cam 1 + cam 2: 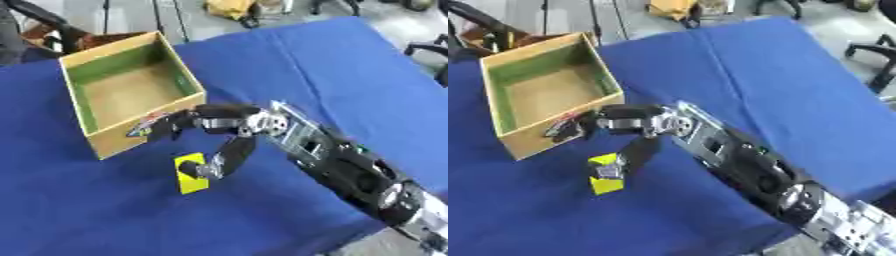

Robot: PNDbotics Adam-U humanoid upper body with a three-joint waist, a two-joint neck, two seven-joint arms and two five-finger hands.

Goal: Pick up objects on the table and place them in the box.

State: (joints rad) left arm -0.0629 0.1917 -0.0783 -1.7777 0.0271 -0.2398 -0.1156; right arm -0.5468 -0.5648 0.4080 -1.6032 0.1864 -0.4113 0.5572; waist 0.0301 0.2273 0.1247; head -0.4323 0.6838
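Note:
A small yellow block [190, 181] lies on the blue table [350, 75], just in front of the open cardboard box [120, 141] with green inner walls. The box looks empty inside. My right hand [229, 121] reaches in from the lower right and hovers between box and block. Its fingers [166, 127] stretch left, close to the box's front wall beside a small sticker. The thumb [220, 159] points down, and its tip is in front of the block's middle. Whether it touches the block I cannot tell. The fingers are not curled round anything. My left hand shows in no view.
The table's right edge runs diagonally from top right to the lower right corner [367, 235]. A black chair [433, 50] stands beyond it at the right. Another dark chair [44, 25] and a yellow thing [229, 7] are on the floor behind the box.

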